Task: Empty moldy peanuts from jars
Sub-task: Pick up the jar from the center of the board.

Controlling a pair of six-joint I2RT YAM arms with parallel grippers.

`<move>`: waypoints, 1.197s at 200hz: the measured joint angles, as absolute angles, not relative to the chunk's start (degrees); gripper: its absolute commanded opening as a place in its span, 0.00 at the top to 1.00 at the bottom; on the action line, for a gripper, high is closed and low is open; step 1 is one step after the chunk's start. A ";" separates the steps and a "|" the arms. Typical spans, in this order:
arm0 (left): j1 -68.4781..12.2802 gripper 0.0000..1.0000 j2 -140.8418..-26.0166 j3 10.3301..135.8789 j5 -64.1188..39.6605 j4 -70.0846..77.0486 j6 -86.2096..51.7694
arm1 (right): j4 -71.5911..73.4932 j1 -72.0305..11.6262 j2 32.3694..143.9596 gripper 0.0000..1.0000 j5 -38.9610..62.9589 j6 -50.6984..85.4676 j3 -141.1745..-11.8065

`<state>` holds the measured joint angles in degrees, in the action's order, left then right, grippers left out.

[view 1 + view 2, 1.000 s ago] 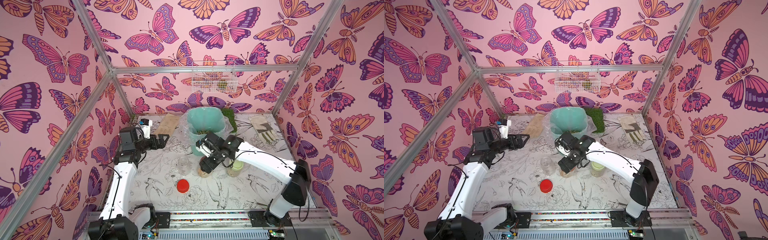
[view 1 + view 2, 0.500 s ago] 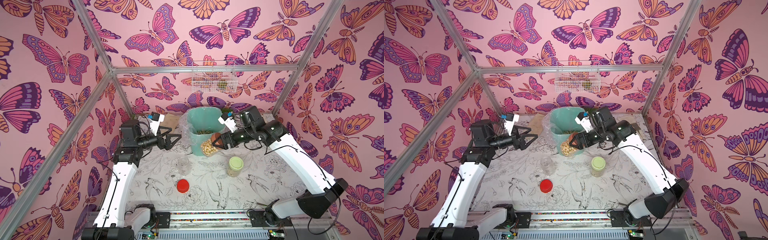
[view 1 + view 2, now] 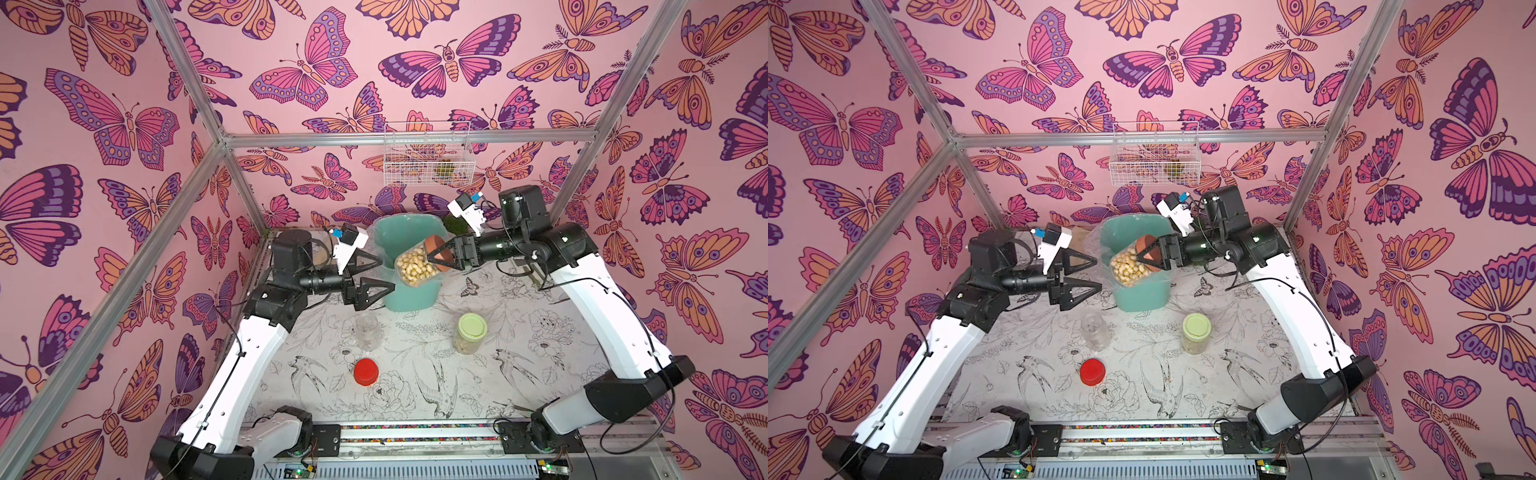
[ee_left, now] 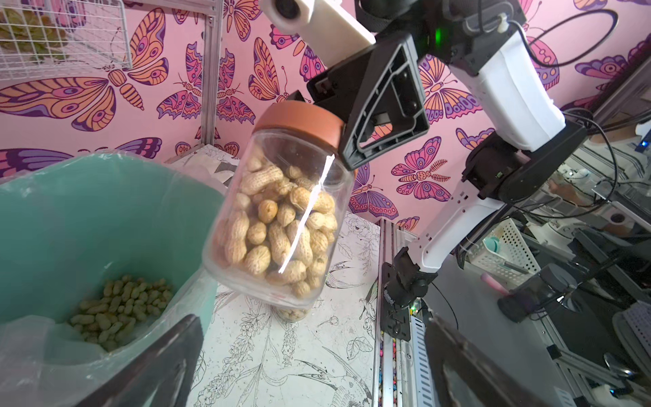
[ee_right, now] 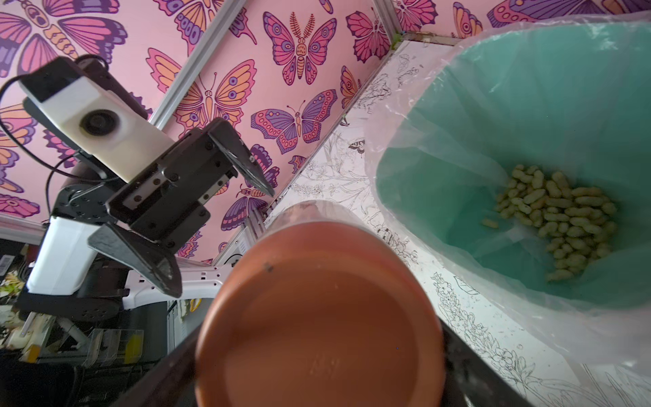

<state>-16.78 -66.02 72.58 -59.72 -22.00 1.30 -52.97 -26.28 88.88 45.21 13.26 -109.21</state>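
As it is clamped by its brown lid [image 3: 433, 248] in the right gripper [image 3: 437, 261], one jar [image 3: 415, 267] is held tilted in front of the teal bin [image 3: 409, 298].
Nearest, a red lid [image 3: 366, 372] is laid beside a lidless jar [image 3: 368, 336], with a green-lidded jar [image 3: 471, 333] set apart. Farther back the left gripper [image 3: 386, 274] is spread wide and empty, near the held jar's moldy peanuts [image 4: 278, 225] — more are heaped in the bin.

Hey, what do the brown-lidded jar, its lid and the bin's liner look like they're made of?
Jar: clear, glossy, glass or hard plastic, cannot tell which; peanuts show through and a bright streak glints on its wall.
Lid: opaque brown with a dull smooth face, probably plastic.
Liner: thin translucent plastic film; it wrinkles and the teal bin shows through.
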 measured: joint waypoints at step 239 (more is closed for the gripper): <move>-23.70 0.00 -75.11 71.96 -55.53 -19.86 1.39 | -47.99 -27.46 93.30 1.00 54.94 12.88 -104.86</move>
